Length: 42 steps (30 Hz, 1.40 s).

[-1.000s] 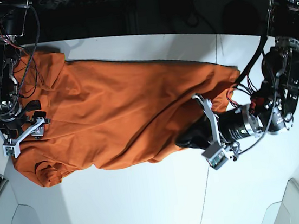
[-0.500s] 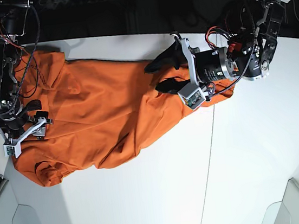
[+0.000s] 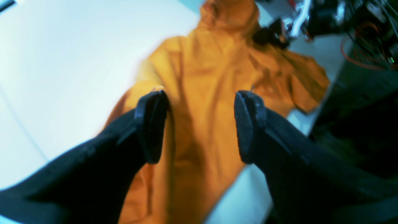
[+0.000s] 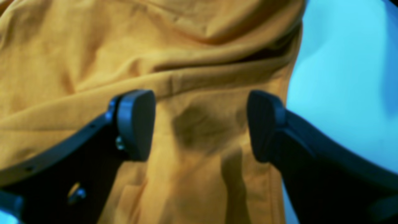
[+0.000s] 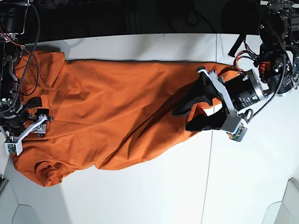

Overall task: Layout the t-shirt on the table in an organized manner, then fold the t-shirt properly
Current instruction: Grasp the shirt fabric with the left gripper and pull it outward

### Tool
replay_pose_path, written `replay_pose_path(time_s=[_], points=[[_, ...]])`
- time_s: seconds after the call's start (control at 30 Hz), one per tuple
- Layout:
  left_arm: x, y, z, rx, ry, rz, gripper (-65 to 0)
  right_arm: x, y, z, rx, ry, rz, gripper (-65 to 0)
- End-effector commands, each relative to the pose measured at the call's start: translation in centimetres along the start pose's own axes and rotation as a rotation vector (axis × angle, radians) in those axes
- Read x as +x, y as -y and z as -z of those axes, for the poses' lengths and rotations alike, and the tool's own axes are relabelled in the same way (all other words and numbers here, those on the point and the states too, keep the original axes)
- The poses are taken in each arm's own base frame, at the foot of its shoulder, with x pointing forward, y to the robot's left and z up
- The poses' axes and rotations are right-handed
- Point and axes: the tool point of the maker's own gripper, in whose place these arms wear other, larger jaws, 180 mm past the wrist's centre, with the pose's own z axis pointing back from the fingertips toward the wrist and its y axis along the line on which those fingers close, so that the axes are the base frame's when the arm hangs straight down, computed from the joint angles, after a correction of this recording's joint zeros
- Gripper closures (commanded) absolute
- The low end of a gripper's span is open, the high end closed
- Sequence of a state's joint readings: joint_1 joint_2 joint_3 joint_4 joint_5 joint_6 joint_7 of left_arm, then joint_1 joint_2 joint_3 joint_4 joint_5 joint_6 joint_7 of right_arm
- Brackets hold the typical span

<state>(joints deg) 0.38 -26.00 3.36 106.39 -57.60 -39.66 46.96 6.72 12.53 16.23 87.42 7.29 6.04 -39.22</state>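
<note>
The t-shirt point(image 5: 106, 114) lay rumpled on the white surface point(image 5: 149, 199), its long axis running across the base view from the bunched end by the right tool point(image 5: 25, 129) to the narrower end by the left tool point(image 5: 193, 111). Each arm hung over its own end of the shirt; neither was clearly the nearer, so the coming spread looked like a job for both, each pulling away from the middle of the shirt.

Closest in, the left wrist view showed the left tool point(image 3: 199, 124) partly spread with raised cloth between its fingers point(image 3: 150, 124), the shirt point(image 3: 205, 93) stretching away beyond them toward the far arm. The right wrist view showed the right tool point(image 4: 199, 124) spread too, poised just above a thick fold of the shirt point(image 4: 155, 56) close to its edge, bare surface point(image 4: 335, 77) beside it.

Only the base view gave the whole outline and the wrinkled lower edge; only the right wrist view showed a gap empty. Whether either tool touched cloth I could not tell
</note>
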Motion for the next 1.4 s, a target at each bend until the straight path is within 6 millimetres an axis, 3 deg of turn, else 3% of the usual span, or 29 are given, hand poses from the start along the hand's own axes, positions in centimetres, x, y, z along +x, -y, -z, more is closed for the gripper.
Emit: replay_pose_path(time_s=[0.0,0.1,0.27,0.37,0.47,0.57,0.77,0.87,1.2,1.37], points=[[1.0,1.0,0.1,-0.041,0.041,0.0,-36.7,2.1,0.3,-0.3,-0.003,0.063,-0.005,-44.7],[-1.5,4.2,1.6,-0.137,-0.013,-0.05,-36.7,2.2,0.3,-0.3,-0.003,0.068,-0.005,-44.7],[-7.7,11.2,3.9,-0.302,-0.187,-0.064,-36.7,2.2,0.3,-0.3,-0.002,0.069,-0.005,-44.7],[-10.4,12.5,4.3,-0.32,-0.299,0.02,-36.7,2.1,0.3,-0.3,-0.004,0.066,-0.006,-44.7],[-10.9,11.7,4.1,-0.295,-0.327,0.051,-36.7,1.9,0.4,-0.1,-0.003,0.062,-0.004,-44.7],[-9.7,9.6,3.5,-0.236,-0.294,0.043,-36.7,1.7,0.4,0.1,-0.003,0.062,-0.001,-44.7],[-3.3,1.7,0.7,0.015,-0.048,0.026,-36.7,1.1,0.5,0.4,-0.004,0.046,0.004,-44.7],[-1.9,-0.2,-0.5,0.087,0.005,0.02,-36.7,1.1,0.5,0.4,-0.003,0.047,0.004,-44.7],[-6.3,2.2,3.9,0.122,-0.169,0.21,-36.7,1.2,-0.1,0.4,0.027,0.054,0.031,-44.7],[-7.2,0.2,4.5,0.267,-0.209,0.263,-36.7,1.2,-0.1,0.4,0.027,0.051,0.031,-44.7]])
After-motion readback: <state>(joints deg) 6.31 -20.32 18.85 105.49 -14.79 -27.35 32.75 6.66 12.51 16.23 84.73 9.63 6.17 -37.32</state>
